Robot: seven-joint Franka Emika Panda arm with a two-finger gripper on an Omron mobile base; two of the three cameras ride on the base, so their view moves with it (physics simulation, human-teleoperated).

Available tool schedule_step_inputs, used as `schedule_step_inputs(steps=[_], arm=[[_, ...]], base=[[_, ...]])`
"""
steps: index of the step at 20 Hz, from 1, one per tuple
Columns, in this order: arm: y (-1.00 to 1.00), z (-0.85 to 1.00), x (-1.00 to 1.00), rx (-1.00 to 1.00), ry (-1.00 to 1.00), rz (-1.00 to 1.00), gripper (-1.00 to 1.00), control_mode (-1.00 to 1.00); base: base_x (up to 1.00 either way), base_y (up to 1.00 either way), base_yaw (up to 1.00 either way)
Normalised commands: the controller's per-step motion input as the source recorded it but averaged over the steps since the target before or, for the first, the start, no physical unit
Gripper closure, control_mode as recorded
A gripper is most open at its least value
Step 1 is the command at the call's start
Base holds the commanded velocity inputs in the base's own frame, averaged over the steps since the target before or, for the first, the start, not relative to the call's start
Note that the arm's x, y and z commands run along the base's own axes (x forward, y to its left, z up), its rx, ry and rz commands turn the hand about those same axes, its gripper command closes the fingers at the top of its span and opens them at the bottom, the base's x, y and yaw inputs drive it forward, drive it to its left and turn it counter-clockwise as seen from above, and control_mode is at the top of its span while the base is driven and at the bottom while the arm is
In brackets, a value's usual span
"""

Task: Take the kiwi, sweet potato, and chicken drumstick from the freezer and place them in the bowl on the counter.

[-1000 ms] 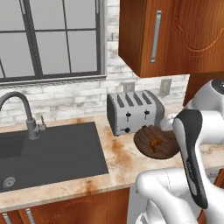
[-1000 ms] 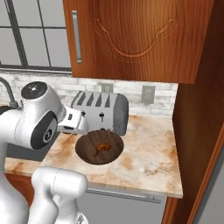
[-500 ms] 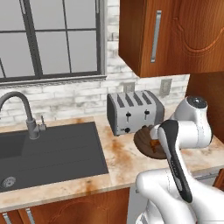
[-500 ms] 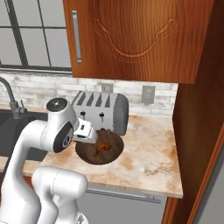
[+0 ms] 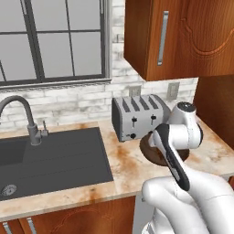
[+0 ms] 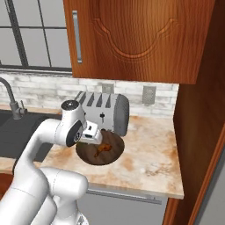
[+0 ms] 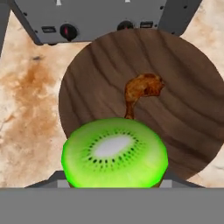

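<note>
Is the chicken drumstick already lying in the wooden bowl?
Yes. In the hand view the brown drumstick lies on the bottom of the bowl, beyond the kiwi at the gripper.

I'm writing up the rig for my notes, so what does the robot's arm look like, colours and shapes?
The arm is glossy white, built of thick rounded tube segments with bulbous joints. A dark grey band runs along one link, and a round dark cap tops the joint nearest the wrist. A small white boxy block sits by the hand. No cables are visible.

kiwi (image 7: pixel 114 153): 1 | drumstick (image 7: pixel 141 92): 1 | bowl (image 7: pixel 183 109): 1 | toaster (image 5: pixel 137 116): 1
</note>
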Motion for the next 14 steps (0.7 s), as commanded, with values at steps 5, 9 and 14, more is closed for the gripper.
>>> schedule_step_inputs(steps=[5,9,14], arm=[[0.00,-0.55,0.47,0.00,0.08,0.00,1.00,-1.00],[0.00,-0.57,0.35,0.00,0.01,0.00,1.00,-1.00],[0.00,-0.38,0.19,0.00,0.00,0.00,1.00,-1.00]], base=[[0.00,0.00,0.00],[0.00,0.00,0.00],[0.00,0.00,0.00]])
